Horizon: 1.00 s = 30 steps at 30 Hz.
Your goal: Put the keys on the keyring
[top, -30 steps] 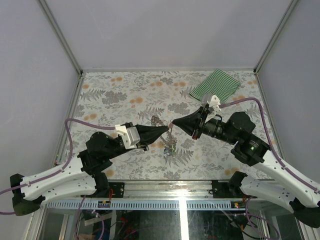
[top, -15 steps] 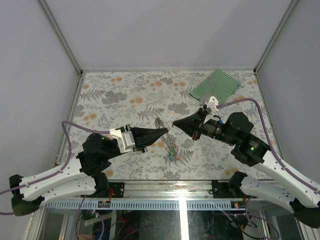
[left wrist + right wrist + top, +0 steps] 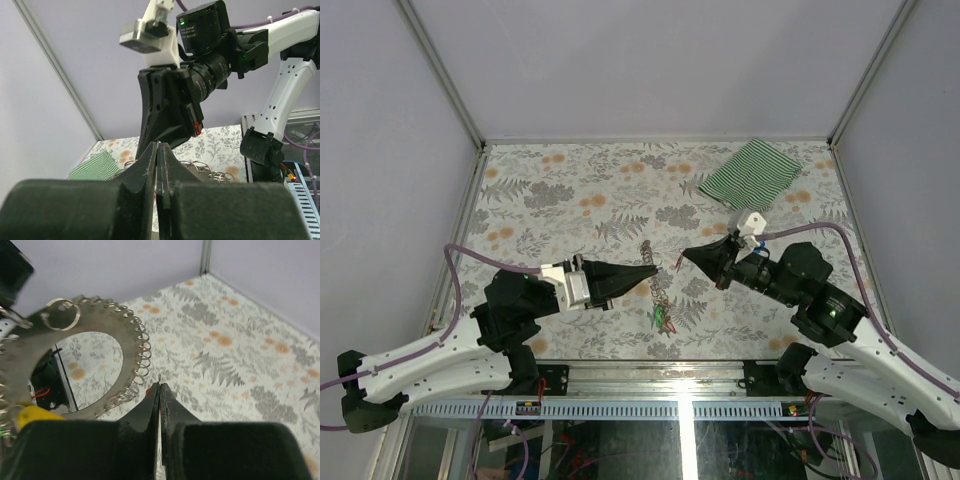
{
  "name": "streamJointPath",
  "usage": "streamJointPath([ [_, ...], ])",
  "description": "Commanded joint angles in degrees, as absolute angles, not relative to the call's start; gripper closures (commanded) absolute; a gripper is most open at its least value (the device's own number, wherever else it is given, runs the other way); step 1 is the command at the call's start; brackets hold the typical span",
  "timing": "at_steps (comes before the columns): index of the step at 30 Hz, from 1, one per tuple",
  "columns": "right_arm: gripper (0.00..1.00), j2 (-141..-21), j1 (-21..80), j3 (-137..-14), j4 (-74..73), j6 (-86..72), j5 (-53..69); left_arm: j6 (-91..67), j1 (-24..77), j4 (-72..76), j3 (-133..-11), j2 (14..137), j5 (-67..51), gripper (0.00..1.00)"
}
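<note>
Now, left fingers pinched shut on keyring, right fingers closed on red-tagged key, floral counter below.

I see the grey coiled keyring standing on edge between my arms, green- and red-tagged keys bunched at its near end.

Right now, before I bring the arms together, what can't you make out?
Top view: the keys are too small to count, or to tell which hang on the keyring.
Left wrist view: the shut fingers of the left gripper hide whether it pinches anything.
Right wrist view: the sliver in the shut right gripper is too thin to identify, and the keyring's left side is cut off by the edge.
</note>
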<state>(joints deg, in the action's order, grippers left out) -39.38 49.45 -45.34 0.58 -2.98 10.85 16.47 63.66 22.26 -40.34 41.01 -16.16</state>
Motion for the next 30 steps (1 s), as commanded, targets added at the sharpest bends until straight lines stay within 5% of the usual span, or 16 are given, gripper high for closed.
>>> streamJointPath([
  [1, 1.0, -40.4, 49.3, -45.4, -5.2, -7.3, 6.5, 15.8, 63.9, 22.0, -43.2, 40.3, -16.8, 1.0],
  [9, 1.0, -49.6, 49.4, -42.0, -10.5, -20.4, 4.9, 11.6, 63.9, 19.0, -43.2, 36.8, -12.5, 1.0],
  [17, 1.0, -68.7, 49.4, -40.2, -4.0, -27.6, 20.1, 10.5, 63.8, 13.8, -45.5, 35.4, -6.4, 1.0],
  [24, 0.98, -84.3, 49.4, -46.3, -7.3, -25.9, 18.9, 9.8, 63.8, 13.7, -44.2, 33.7, -4.8, 1.0],
  [27, 0.87, -86.5, 49.4, -48.0, -7.8, -24.9, 13.1, 9.3, 63.9, 13.5, -43.8, 33.4, -4.6, 1.0],
  [30, 0.64, -85.2, 49.4, -48.8, -6.5, -23.2, 10.3, 8.9, 63.9, 13.9, -43.0, 33.1, -4.7, 1.0],
])
